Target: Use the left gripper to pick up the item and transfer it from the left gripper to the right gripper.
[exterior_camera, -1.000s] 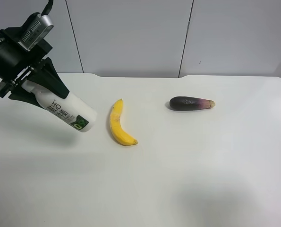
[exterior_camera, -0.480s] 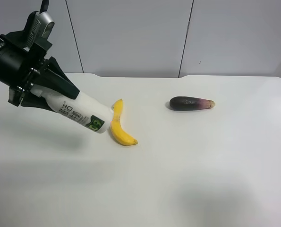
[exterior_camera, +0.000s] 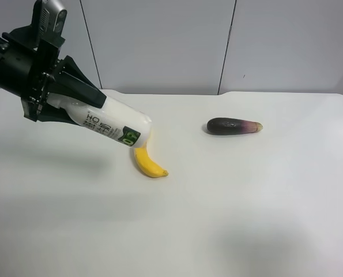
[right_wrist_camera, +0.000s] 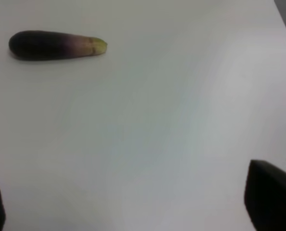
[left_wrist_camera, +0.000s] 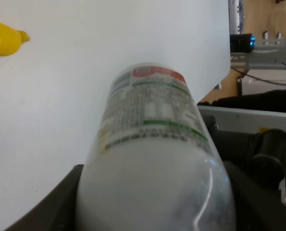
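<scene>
The arm at the exterior high view's left is my left arm. Its gripper (exterior_camera: 50, 99) is shut on a white bottle (exterior_camera: 110, 124) with a green label and holds it tilted in the air, its free end over the top of the banana (exterior_camera: 146, 163). In the left wrist view the bottle (left_wrist_camera: 152, 144) fills the frame between the fingers. My right gripper (right_wrist_camera: 128, 202) shows only in the right wrist view. It is open and empty above bare table, with two dark fingers (right_wrist_camera: 270, 197) at the frame's edge.
A yellow banana lies near the middle of the white table (exterior_camera: 246, 202); its tip shows in the left wrist view (left_wrist_camera: 3, 41). A purple eggplant (exterior_camera: 233, 125) lies further right and shows in the right wrist view (right_wrist_camera: 54, 44). A grey panel wall stands behind.
My left arm has carried the bottle to the right and slightly up. The bottle's free end now overlaps the banana's top. The banana and eggplant have not moved.
</scene>
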Available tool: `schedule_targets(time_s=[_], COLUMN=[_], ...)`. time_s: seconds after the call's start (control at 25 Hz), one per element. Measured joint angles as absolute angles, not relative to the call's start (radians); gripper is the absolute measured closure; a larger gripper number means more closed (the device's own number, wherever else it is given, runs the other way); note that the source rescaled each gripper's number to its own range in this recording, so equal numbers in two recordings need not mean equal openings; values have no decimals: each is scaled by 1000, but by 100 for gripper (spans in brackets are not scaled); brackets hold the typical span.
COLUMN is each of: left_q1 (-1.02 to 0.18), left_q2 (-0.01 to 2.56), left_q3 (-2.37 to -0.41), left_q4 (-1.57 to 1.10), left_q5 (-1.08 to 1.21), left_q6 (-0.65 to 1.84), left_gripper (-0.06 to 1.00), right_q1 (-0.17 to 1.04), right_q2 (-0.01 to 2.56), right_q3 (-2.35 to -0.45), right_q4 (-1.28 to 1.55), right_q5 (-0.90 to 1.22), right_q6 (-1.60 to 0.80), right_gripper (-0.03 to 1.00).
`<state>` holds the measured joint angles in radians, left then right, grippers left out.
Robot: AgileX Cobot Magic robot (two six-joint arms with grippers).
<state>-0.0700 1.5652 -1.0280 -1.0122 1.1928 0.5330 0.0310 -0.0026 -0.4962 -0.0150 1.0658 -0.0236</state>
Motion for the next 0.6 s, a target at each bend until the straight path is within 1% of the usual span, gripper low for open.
schedule_targets(time_s=[0.2, 0.32, 0.6], left_q1=[-170, -206, -218], left_q2=[1565, 1565, 1565], left_q3=[-1028, -1028, -1028], left_q4=[-1012, -1012, -1012], left_q5=[1191, 1192, 1192], left_q6=[535, 536, 536], left_gripper=[91, 91, 91], right_q1=[31, 31, 31], right_q2=[-3, -3, -3], right_q3=[-496, -496, -496], right_q4=[-15, -15, -14], right_q5=[1066, 1066, 1066], right_q6=[-24, -24, -24], right_gripper=[-3, -3, -3])
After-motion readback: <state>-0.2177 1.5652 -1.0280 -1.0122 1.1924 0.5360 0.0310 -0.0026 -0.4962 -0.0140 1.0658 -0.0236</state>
